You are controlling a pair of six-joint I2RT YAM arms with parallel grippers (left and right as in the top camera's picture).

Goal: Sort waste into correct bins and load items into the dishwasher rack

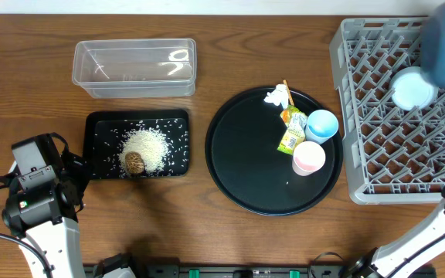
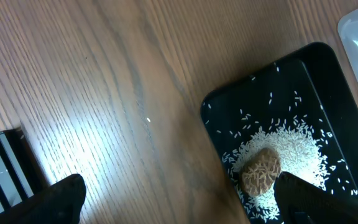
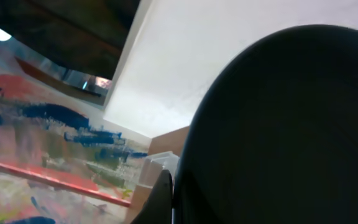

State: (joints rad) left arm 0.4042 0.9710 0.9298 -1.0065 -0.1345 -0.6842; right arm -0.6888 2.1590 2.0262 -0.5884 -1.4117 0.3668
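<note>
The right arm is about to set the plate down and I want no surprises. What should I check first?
1. Right fingers shut on the dark blue plate: ok.
2. Plate above the dishwasher rack: ok.
3. White bowl clear of the plate's landing spot: cannot tell.
4. Left fingers open and empty: ok.
5. Round black tray emptied: not ok; it holds pink cup, light blue cup, wrapper, tissue.

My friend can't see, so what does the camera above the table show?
Rice and a brown lump lie in a black tray. A round tray holds a pink cup, a blue cup and a wrapper, beside a grey rack.
</note>
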